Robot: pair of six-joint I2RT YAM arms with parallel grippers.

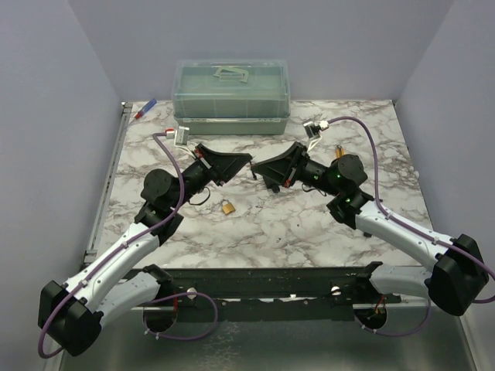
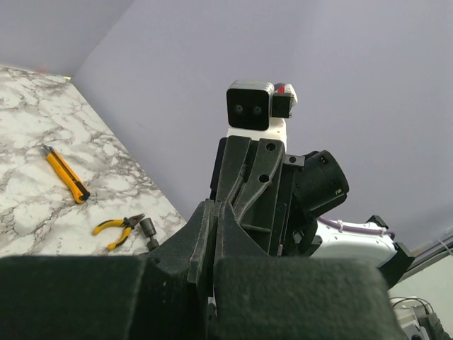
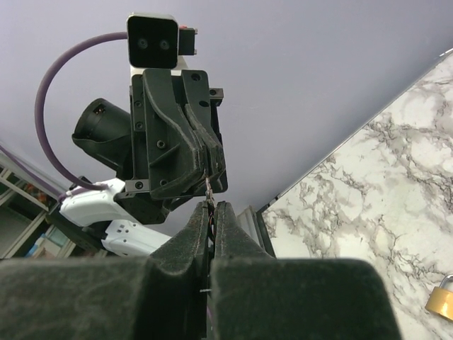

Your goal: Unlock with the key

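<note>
My two grippers meet tip to tip above the middle of the marble table (image 1: pixel 271 232). The key (image 3: pixel 209 188) shows only as a thin metal sliver bridging the two sets of tips; its black head is hidden between the fingers. My left gripper (image 1: pixel 247 160) (image 2: pixel 214 205) is shut, and the sliver comes out of its tips. From the right, my right gripper (image 1: pixel 257 166) (image 3: pixel 212 205) is shut on the sliver's other end. A small brass padlock (image 1: pixel 228 207) (image 3: pixel 440 297) lies on the table below and in front of the left gripper, apart from both.
A green box with a clear lid (image 1: pixel 232 97) stands at the back. A red and blue marker (image 1: pixel 145 110) lies at the back left. On the right side lie a yellow utility knife (image 2: pixel 67 173), yellow-handled pliers (image 2: pixel 117 230) and a small socket (image 2: pixel 150 232).
</note>
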